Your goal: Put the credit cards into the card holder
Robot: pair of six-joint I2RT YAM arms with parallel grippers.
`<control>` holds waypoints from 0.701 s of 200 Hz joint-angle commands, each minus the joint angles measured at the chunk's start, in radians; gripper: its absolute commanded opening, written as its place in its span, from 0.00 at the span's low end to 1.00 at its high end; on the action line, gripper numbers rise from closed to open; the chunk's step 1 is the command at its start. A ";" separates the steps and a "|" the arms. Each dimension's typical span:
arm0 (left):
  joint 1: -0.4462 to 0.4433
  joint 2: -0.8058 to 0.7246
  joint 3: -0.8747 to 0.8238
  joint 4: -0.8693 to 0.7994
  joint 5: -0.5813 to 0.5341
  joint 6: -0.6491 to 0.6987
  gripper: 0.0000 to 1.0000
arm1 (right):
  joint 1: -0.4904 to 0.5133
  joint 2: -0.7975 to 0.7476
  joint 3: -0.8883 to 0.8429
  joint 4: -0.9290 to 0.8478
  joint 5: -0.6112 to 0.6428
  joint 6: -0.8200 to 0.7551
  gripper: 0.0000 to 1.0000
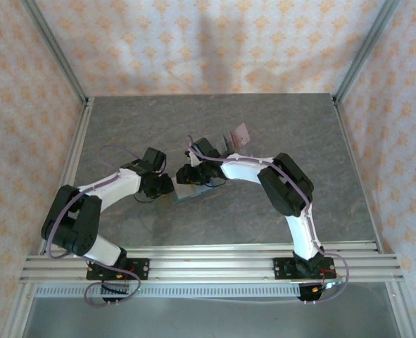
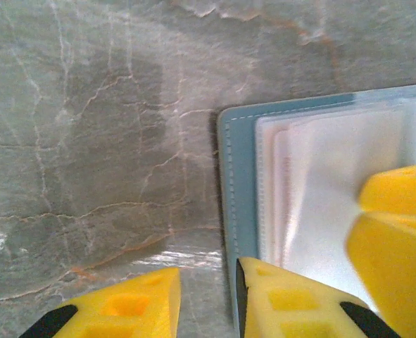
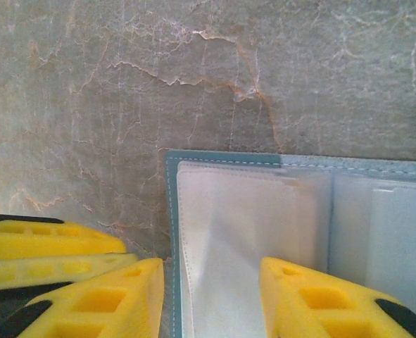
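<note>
I am holding both arms bent in over the grey marbled table (image 1: 123,134), elbows out, wrists facing each other near its middle. The card holder (image 3: 250,211) is lying there open and flat, its teal border (image 2: 230,211) toward the left and its clear sleeves (image 2: 320,183) facing up. A pink card (image 1: 241,133) is standing tilted well to the far right of it, apart from both grippers; I cannot tell from here what is propping it.

My left gripper (image 2: 208,306) is hovering at the holder's left edge with its fingers slightly parted. One finger is over bare table and the other over the cover, and neither is pinching anything. My right gripper (image 3: 211,299) is hanging over the left-hand sleeve with its fingers standing wider and nothing clamped between them.

As I judge it, I am readying the holder to take a card. To do that well, I am thinking the left fingers should pin only the stitched cover, so the soft sleeves are not creasing. The right should be fetching the pink card by its far short edge and bringing it in low. Its leading edge should be lining up square with the sleeve mouth before I push.
</note>
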 commanded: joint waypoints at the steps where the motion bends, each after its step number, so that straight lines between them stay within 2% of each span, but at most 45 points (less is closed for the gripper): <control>1: 0.007 -0.023 -0.001 -0.021 0.005 0.002 0.31 | -0.004 0.027 -0.005 0.035 -0.027 0.031 0.41; 25: 0.006 -0.011 0.003 -0.004 0.029 0.005 0.34 | -0.007 0.039 -0.003 0.056 -0.037 0.061 0.41; 140: -0.024 0.080 0.024 0.096 0.065 -0.007 0.33 | -0.012 0.059 0.009 0.064 -0.050 0.103 0.42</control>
